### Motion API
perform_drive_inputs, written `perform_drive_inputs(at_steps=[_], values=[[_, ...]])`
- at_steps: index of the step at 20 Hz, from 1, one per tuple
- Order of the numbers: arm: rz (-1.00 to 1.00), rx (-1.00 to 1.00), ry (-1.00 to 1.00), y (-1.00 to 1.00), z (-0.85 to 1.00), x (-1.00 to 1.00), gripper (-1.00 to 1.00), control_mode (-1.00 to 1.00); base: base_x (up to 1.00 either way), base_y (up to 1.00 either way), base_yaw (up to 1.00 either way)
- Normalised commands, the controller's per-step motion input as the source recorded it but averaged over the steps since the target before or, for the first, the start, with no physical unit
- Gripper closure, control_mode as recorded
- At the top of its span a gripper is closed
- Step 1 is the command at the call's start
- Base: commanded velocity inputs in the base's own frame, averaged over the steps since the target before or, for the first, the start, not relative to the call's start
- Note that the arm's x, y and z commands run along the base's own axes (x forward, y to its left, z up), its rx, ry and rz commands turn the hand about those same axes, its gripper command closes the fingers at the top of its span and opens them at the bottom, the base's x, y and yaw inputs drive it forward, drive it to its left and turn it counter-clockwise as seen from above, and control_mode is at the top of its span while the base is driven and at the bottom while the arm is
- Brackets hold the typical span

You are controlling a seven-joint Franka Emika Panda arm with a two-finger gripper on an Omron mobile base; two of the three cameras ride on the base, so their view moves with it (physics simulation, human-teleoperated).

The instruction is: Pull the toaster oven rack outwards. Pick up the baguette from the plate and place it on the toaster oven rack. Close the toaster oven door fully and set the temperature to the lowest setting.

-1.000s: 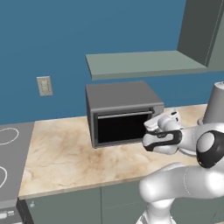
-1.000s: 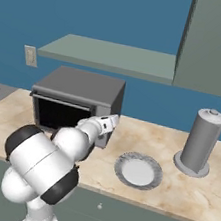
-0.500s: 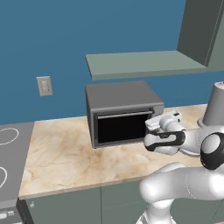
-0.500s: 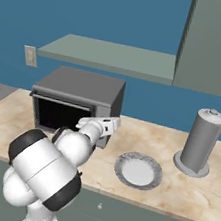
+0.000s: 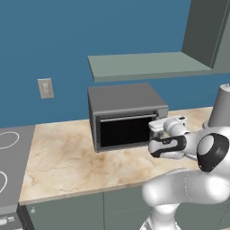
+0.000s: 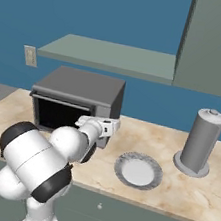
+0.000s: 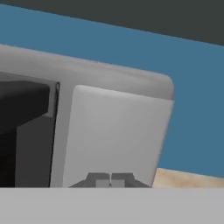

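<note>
Door shut, plate bare: the temperature step is on.
Gripper (image 7: 110, 179), jaws pinched together on nothing, faces the toaster oven (image 5: 123, 116) control panel near the counter's back edge; next, find the knob.

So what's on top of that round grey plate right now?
Nothing that I can see: the plate shows just its paler centre and darker rim on the counter, with no bread on it. The tall grey container stands beside it, apart, not on it.
</note>
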Motion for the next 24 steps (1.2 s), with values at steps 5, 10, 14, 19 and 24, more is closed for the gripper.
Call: perform_drive_inputs(at_steps=[5,10,14,19,24], values=[[0.44,-0.07,0.54,0.0,-1.0,-1.0,1.0,-1.0,0.0,0.0,0.0],[0.46,-0.07,0.39,0.25,-1.0,-1.0,1.0,-1.0,0.0,0.0,0.0],[0.44,-0.1,0.32,0.49,-1.0,-1.0,1.0,-1.0,0.0,0.0,0.0],[0.43,-0.1,0.19,0.42,-1.0,-1.0,1.0,-1.0,0.0,0.0,0.0],[0.49,-0.13,0.03,0.36,-1.0,-1.0,1.0,-1.0,0.0,0.0,0.0]])
